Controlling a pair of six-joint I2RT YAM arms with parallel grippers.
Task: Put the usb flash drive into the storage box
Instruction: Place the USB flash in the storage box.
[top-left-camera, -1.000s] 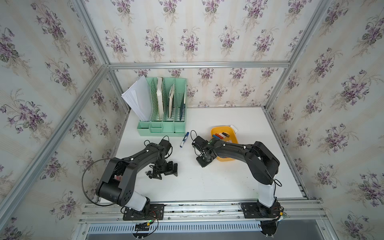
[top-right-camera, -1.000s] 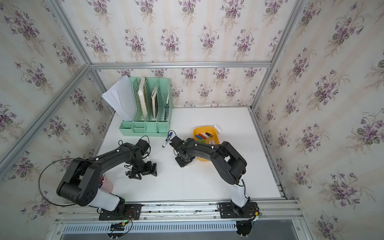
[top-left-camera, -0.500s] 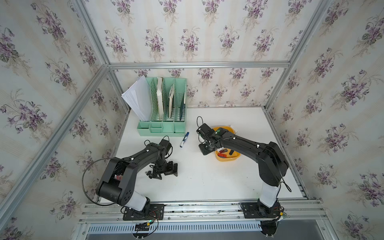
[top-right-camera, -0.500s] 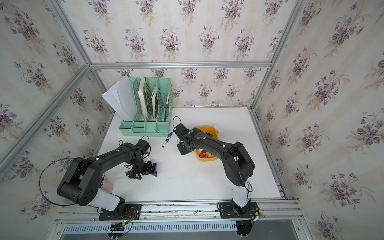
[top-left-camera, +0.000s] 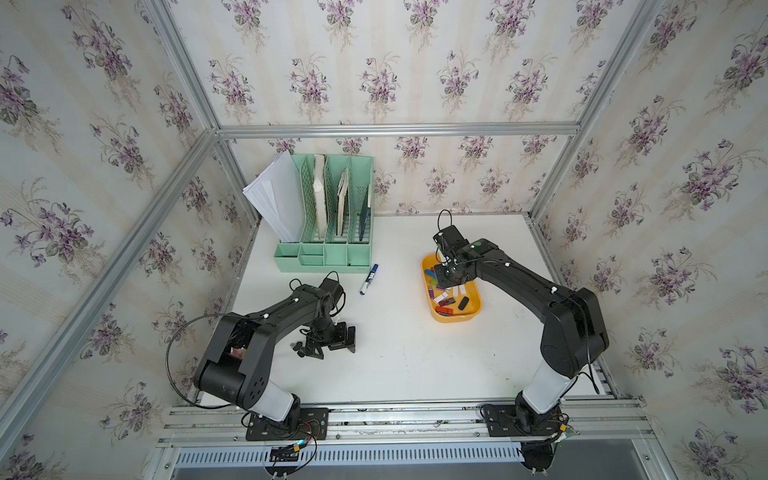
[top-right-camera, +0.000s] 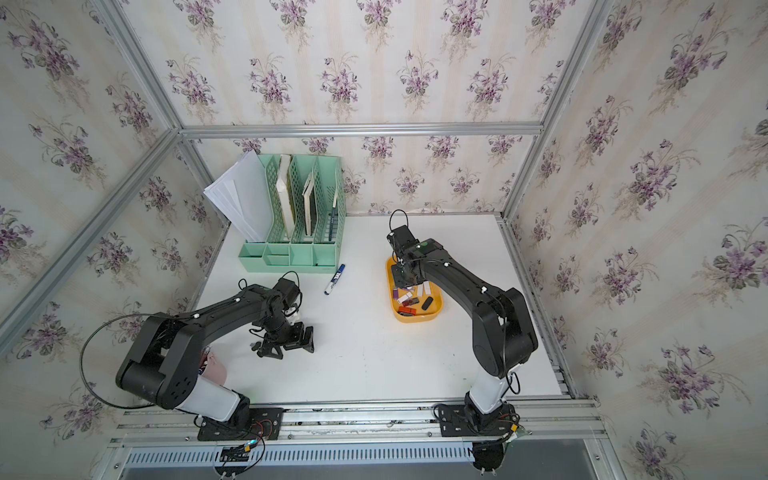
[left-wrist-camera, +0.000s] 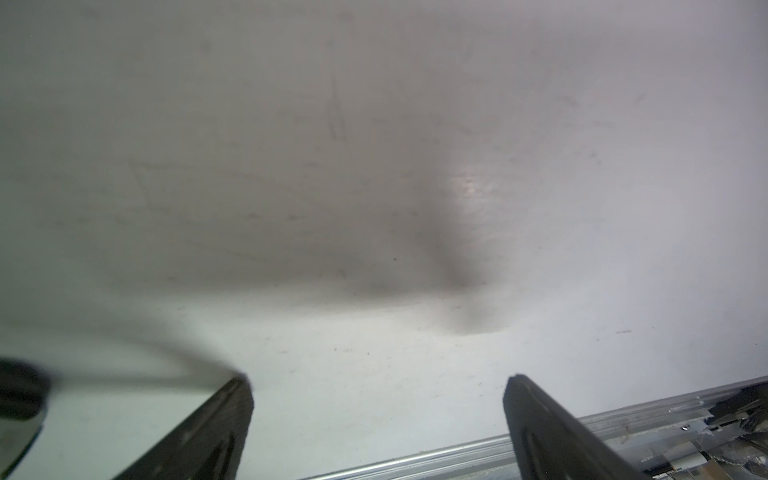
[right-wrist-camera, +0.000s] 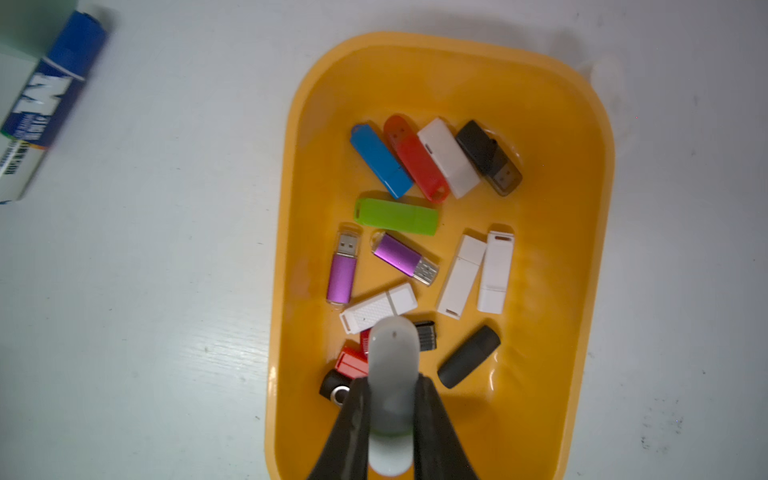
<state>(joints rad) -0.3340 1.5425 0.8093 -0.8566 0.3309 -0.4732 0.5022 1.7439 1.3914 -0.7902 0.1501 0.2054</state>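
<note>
In the right wrist view my right gripper (right-wrist-camera: 392, 379) is shut on a pale grey-white usb flash drive (right-wrist-camera: 392, 353) with rounded ends. It hangs over the storage box (right-wrist-camera: 457, 79), a shallow yellow-orange tub that holds several coloured flash drives. Both top views show the right gripper (top-left-camera: 444, 276) (top-right-camera: 403, 277) above the far half of the storage box (top-left-camera: 471, 316) (top-right-camera: 420, 319); the held drive is hidden there. My left gripper (top-left-camera: 307, 351) (top-right-camera: 266, 350) (left-wrist-camera: 378, 380) sits open and low over the bare table at the left, with nothing between its fingers.
A blue-and-white marker (top-left-camera: 369, 279) (right-wrist-camera: 45, 104) lies on the table between the arms. A mint-green file organizer (top-left-camera: 328, 253) with papers stands at the back left. A pink cup (top-right-camera: 214, 370) peeks out behind the left arm's base.
The right gripper, shut on the drive, has moved from the table left of the box to a spot over the box. The left arm has not moved.
</note>
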